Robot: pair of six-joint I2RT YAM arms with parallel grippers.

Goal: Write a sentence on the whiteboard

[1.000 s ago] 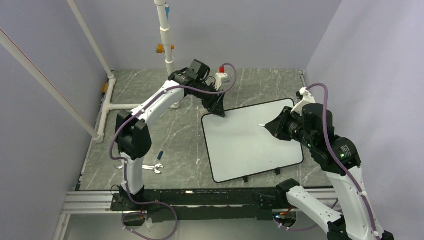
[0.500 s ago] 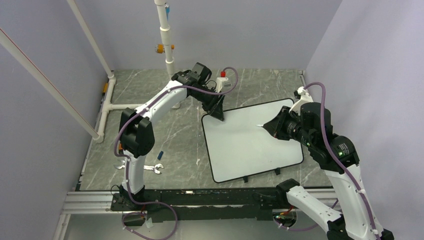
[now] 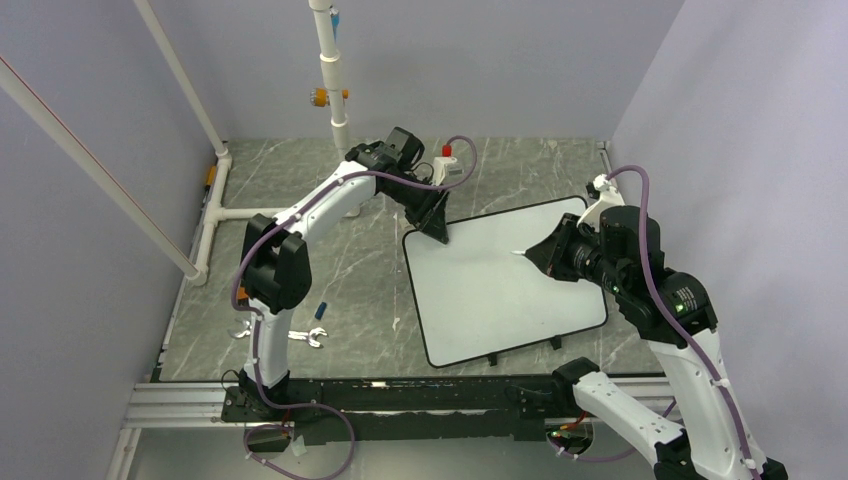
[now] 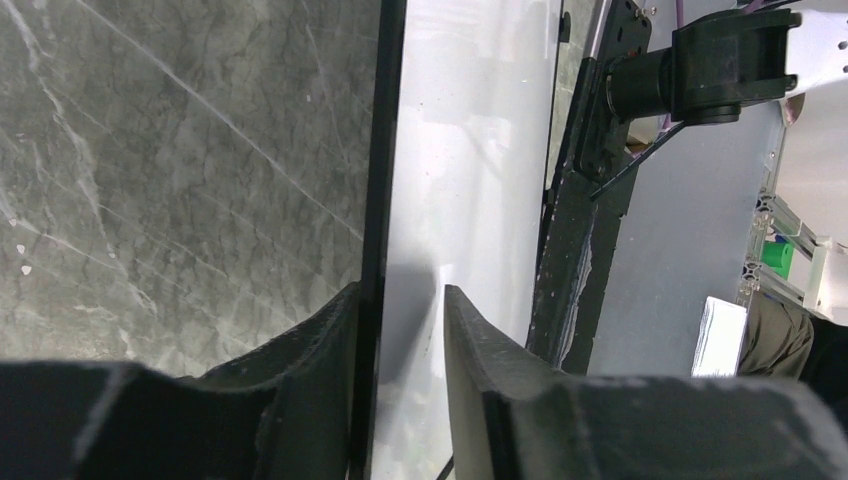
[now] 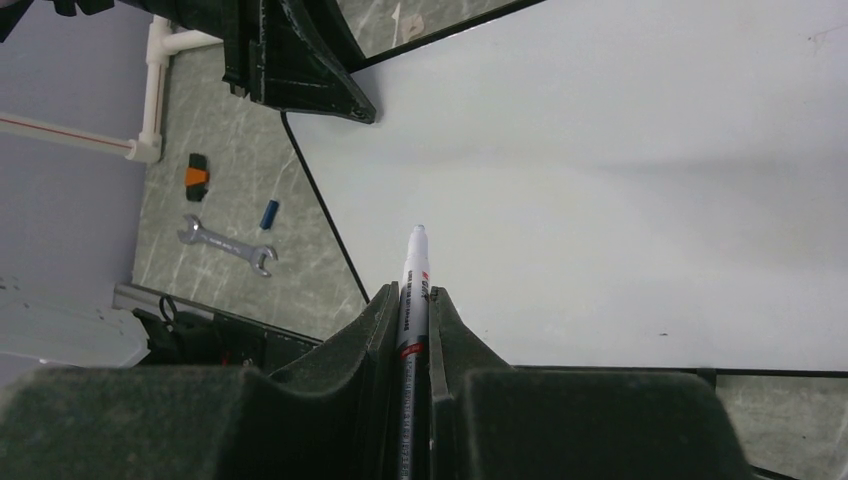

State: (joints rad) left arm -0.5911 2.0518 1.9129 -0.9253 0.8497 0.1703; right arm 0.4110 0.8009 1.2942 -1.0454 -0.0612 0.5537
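As my left pincer [image 3: 438, 228] narrows around the upper-left corner of the whiteboard [image 3: 500, 290], still part spread, the blank board lies centre-right on the surface [image 3: 340, 270]. My right pincer [image 3: 548, 252] pinches the marker [image 5: 415, 285]; once the board is steadied, I judge writing can start.

Lavender walls [image 3: 500, 60] are enclosing the cell on three sides. Grey marbled tabletop [image 3: 360, 290] is taking soft, even light. White pipe frame [image 3: 332, 85] is standing back-left; aluminium rail [image 3: 180, 402] is running along the near edge.
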